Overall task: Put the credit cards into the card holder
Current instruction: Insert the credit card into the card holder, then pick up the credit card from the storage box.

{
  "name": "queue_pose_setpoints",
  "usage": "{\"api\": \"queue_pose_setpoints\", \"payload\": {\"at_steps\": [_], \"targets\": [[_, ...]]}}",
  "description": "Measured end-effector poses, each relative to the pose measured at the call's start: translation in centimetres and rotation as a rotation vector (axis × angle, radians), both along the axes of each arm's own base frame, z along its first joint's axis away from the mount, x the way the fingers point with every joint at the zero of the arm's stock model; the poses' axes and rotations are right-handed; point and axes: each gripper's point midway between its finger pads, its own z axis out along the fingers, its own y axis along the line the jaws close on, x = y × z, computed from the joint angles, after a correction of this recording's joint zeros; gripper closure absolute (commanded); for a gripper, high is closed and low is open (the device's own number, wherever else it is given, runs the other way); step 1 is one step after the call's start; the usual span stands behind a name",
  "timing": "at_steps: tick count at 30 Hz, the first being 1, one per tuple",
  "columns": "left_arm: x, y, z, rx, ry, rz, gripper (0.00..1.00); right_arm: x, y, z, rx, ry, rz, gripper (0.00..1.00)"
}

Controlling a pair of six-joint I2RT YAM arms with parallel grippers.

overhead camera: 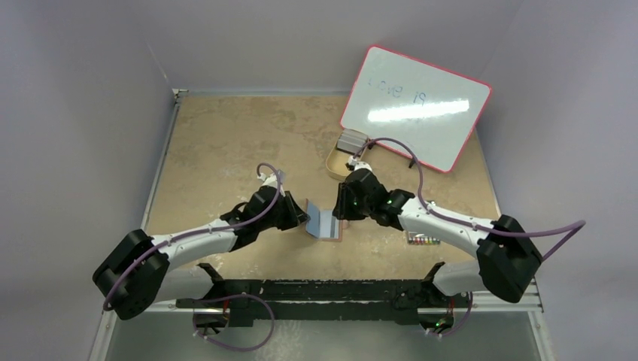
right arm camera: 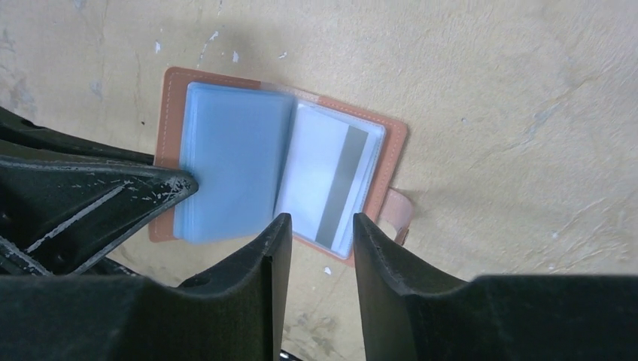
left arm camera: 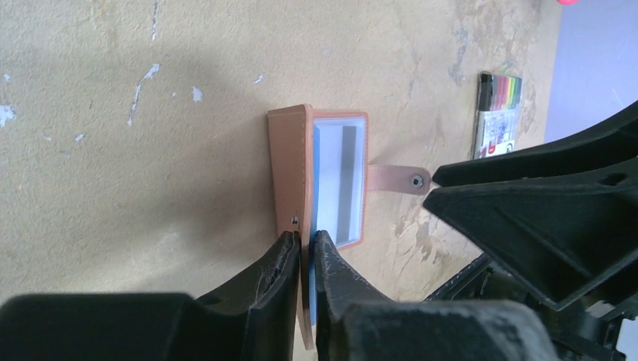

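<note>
The reddish-brown card holder lies open on the table between my grippers. My left gripper is shut on its left cover together with the blue sleeves, and holds that cover upright. A whitish card with a dark stripe sits in the right half, beside the blue sleeves. The snap tab lies flat to the right. My right gripper is open and empty just above the holder's far edge. A greyish stack of cards lies in the tan tray.
The tan oval tray stands behind the right gripper. A red-edged whiteboard leans at the back right. A pack of coloured markers lies by the right arm and also shows in the left wrist view.
</note>
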Motion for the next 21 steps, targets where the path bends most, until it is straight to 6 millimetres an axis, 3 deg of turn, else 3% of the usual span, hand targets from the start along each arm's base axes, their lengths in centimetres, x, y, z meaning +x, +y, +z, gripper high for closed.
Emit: {"api": "queue_pose_setpoints", "payload": {"at_steps": [5, 14, 17, 21], "targets": [[-0.3, 0.3, -0.2, 0.004, 0.004, 0.000, 0.78, 1.9, -0.8, 1.6, -0.036, -0.082, 0.061, 0.56], [-0.3, 0.3, 0.5, -0.003, -0.016, -0.003, 0.77, 12.7, -4.7, 8.2, -0.157, -0.351, 0.067, 0.42], [-0.3, 0.4, 0.4, 0.002, -0.015, -0.002, 0.77, 15.9, -5.6, 8.1, -0.260, -0.402, 0.092, 0.42], [-0.5, 0.6, -0.1, 0.010, -0.009, 0.000, 0.77, 18.9, -6.1, 5.9, -0.400, -0.406, 0.166, 0.42]]}}
